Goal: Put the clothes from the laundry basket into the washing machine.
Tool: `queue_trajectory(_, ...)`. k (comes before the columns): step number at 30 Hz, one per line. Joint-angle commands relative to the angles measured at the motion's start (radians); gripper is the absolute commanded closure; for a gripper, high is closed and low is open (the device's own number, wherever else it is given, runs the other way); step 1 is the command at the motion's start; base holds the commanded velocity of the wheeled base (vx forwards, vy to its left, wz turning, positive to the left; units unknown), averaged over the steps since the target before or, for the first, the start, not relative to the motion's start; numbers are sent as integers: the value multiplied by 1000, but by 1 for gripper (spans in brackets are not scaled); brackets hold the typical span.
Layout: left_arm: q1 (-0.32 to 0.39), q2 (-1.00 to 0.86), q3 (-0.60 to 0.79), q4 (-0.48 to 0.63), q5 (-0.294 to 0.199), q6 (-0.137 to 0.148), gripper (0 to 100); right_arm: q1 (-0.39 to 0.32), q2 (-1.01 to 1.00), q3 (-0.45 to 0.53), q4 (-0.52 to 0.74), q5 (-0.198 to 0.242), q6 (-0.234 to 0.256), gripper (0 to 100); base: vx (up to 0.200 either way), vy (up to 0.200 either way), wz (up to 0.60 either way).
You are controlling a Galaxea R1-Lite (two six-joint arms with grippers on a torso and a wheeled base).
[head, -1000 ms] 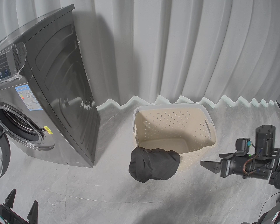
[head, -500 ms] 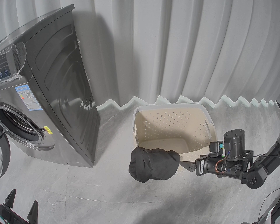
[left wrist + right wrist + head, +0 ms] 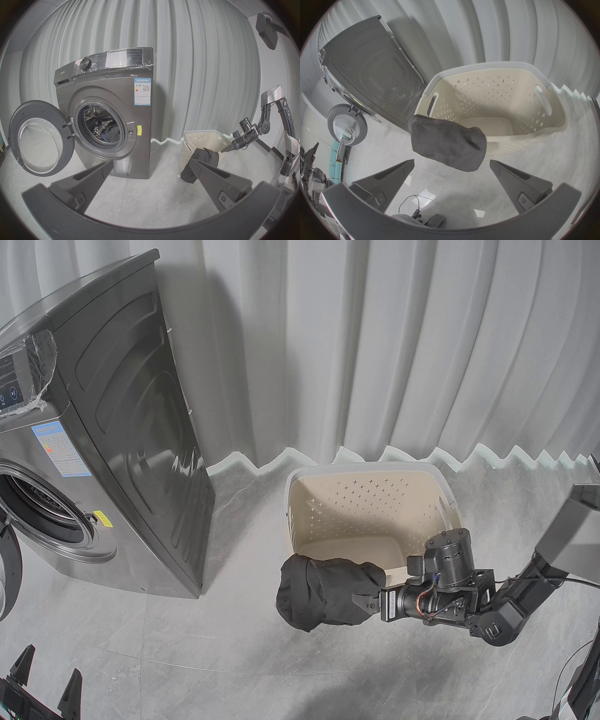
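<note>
A black garment [image 3: 328, 593] hangs over the front rim of the cream laundry basket [image 3: 369, 466], bunched and drooping outside it. My right gripper [image 3: 361, 602] is level with the garment's right end, fingers open, its tips at the cloth. In the right wrist view the garment [image 3: 447, 142] lies just beyond the spread gripper [image 3: 451, 164], with the basket [image 3: 487, 67] behind. The grey washing machine [image 3: 125, 427] stands at left. Its drum [image 3: 101, 126] holds dark clothes and its door [image 3: 40, 137] is swung wide. My left gripper [image 3: 52, 662] hangs open low at the near left.
White curtains [image 3: 387, 346] close off the back, behind the basket and the machine. Bare grey floor [image 3: 206, 627] lies between machine and basket. The basket interior [image 3: 350, 549] shows its bare bottom.
My right arm has swung left from beside the basket's right side to the garment's right end. The garment, the basket and my left gripper have stayed put.
</note>
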State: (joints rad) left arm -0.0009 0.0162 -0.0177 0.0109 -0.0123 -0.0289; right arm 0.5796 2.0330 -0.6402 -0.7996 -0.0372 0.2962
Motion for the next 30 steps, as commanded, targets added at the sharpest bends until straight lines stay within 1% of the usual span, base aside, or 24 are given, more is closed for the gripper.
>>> queue_trajectory(1, -1, -10, 13, 0, 0, 0, 0, 19, 92, -42, -1, -1, 18, 0, 0, 0, 0)
queue_trajectory(8, -1, -10, 13, 0, 0, 1, 0, 16, 164, -104, -10, -1, 32, 0, 0, 0, 0)
queue_trajectory(15, -1, -10, 13, 0, 0, 1, 0, 19, 222, -167, -7, -1, 34, 0, 0, 0, 0)
queue_trajectory(16, -1, -10, 13, 0, 0, 1, 0, 20, 239, -190, -9, 0, 34, 0, 0, 0, 0)
queue_trajectory(20, 1, -10, 13, 0, 0, 1, 0, 31, 263, -220, -9, 0, 34, 0, 0, 0, 0)
queue_trajectory(22, -1, -10, 13, 0, 0, 1, 0, 34, 286, -253, -10, 2, 35, 0, 0, 0, 0)
queue_trajectory(24, -1, -10, 13, 0, 0, 1, 0, 34, 296, -274, -7, 0, 47, 0, 0, 0, 0)
queue_trajectory(26, -1, -10, 13, 0, 0, 1, 0, 39, 299, -288, -7, 0, 61, 0, 0, 0, 0)
queue_trajectory(30, -1, -10, 13, 0, 0, 1, 0, 40, 302, -296, -9, 2, 63, 0, 0, 0, 0)
